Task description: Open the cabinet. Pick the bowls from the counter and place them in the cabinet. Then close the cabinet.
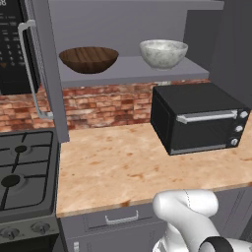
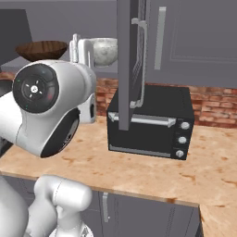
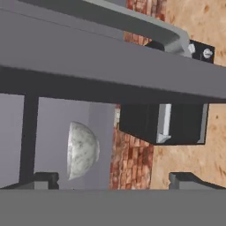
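jaws spread wide, grasping nothing, close beside the right door's edge. both bowls inside the open cabinet on its shelf: wooden bowl left, marble bowl right. bench below.

The arm is glossy white, built of rounded, bulbous segments. One big joint carries a round dark cap with a small pale mark at its centre, and a dark oval panel below it. A black ring edges another joint. The end effector has two small dark grey finger tips.
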